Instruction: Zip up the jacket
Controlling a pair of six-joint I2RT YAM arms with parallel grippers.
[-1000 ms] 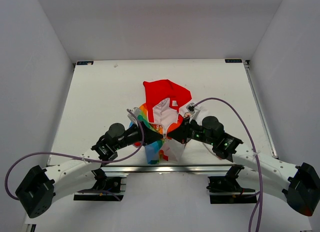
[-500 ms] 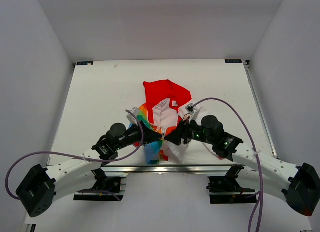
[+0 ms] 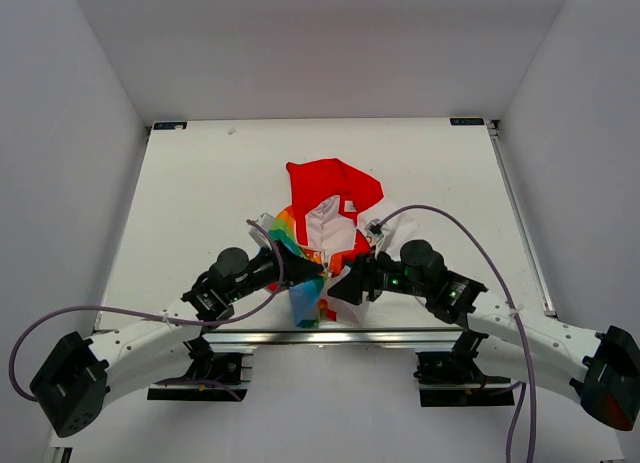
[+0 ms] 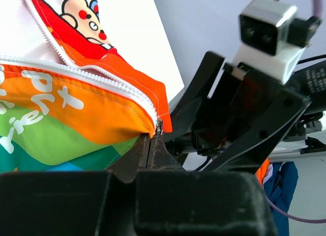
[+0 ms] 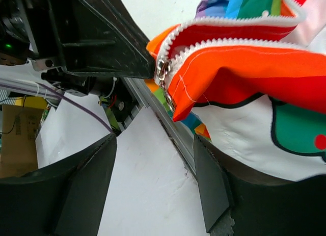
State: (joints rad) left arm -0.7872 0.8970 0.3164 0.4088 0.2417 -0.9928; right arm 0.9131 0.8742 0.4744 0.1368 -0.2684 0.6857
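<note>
From overhead I see the jacket (image 3: 325, 223) lying crumpled near the middle of the matte white bench (image 3: 190, 173), with its red hood (image 3: 335, 183) toward the far side. Both tools meet at its near hem, too small there for me to judge any grip. My left wrist view settles one. The left tool (image 4: 152, 144) is pinched tight on the smooth orange hem corner, right at the end of the white toothed zipper (image 4: 76, 75). The right wrist view shows the small metal slider (image 5: 163, 70) hanging at that corner. It also shows the right tool (image 5: 153, 144) spread wide and holding nothing, just short of the fabric.
</note>
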